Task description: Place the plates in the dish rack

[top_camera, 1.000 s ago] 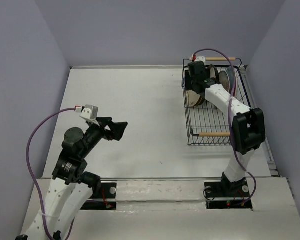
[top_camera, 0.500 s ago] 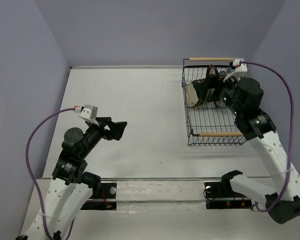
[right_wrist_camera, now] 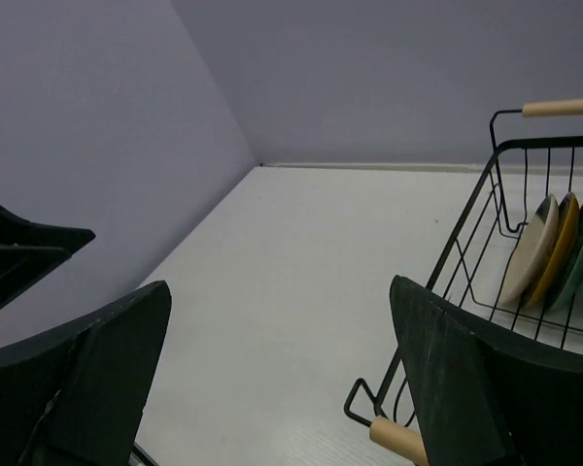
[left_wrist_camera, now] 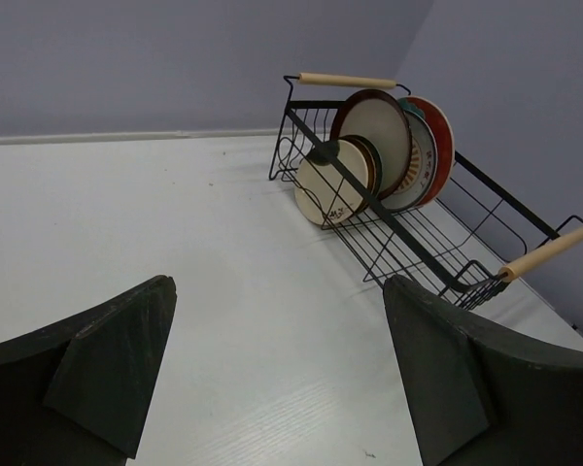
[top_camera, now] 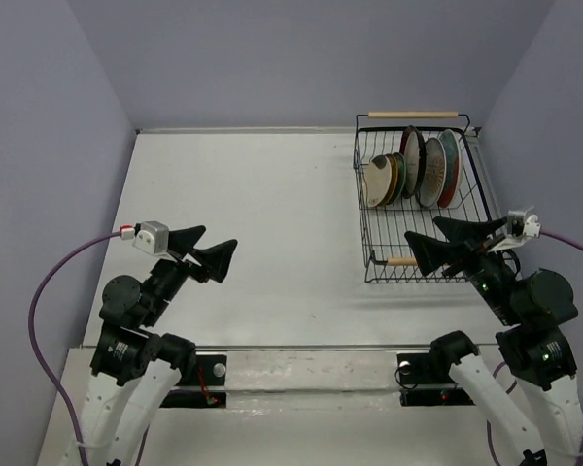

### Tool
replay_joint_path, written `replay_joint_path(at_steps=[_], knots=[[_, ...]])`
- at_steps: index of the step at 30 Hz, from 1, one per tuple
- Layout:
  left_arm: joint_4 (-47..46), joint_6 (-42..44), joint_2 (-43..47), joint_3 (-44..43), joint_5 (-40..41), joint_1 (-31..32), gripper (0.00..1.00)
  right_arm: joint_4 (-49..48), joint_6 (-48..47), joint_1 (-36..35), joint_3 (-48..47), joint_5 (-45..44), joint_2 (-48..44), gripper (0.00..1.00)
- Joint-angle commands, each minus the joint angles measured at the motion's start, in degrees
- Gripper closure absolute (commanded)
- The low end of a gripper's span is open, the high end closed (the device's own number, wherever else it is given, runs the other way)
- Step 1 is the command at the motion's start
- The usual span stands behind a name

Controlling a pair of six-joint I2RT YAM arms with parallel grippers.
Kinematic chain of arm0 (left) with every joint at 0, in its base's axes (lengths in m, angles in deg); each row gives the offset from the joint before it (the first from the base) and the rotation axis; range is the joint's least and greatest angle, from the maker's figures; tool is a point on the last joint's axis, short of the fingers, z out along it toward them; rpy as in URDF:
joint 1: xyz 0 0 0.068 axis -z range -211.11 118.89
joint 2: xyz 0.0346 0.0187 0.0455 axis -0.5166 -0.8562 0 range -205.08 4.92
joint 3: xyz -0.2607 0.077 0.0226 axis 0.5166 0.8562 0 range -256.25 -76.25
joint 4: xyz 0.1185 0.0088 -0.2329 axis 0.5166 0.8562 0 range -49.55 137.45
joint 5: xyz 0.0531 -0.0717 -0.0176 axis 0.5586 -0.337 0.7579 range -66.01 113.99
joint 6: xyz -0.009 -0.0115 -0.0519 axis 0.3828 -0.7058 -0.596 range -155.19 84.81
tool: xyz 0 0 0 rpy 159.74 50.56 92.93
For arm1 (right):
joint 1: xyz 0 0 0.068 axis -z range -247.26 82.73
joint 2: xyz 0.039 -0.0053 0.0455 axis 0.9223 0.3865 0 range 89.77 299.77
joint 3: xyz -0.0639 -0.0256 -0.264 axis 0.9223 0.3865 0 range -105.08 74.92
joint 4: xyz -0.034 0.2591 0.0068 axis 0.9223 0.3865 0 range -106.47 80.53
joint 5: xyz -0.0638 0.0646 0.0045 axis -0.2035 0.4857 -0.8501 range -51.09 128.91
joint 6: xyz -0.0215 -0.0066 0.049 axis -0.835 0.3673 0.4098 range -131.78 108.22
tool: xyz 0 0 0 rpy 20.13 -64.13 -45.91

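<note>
Three plates at right wrist, more overhead

— What's the surface here?
— A flat, matte white tabletop.
— And around it?
— Plain lavender-grey walls stand at the back and along both sides.
— Anything at the edges?
— A thin pale strip runs where the tabletop meets the back wall. A narrow grey rail crosses the near edge from side to side.
</note>
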Motion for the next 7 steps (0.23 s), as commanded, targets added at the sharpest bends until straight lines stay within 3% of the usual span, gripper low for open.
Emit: replay_joint_path(at_steps=[1, 7], knots=[[-2.93, 1.72, -0.44, 0.57, -0.21, -0.39, 0.01, -0.09, 0.11, -0.38, 6.74, -3.41, -1.0, 0.0], [-2.05, 2.43, -1.5, -0.04, 0.4, -0.39, 0.01, -0.7, 2.83, -0.38, 10.53, -1.93, 2.77, 0.0]])
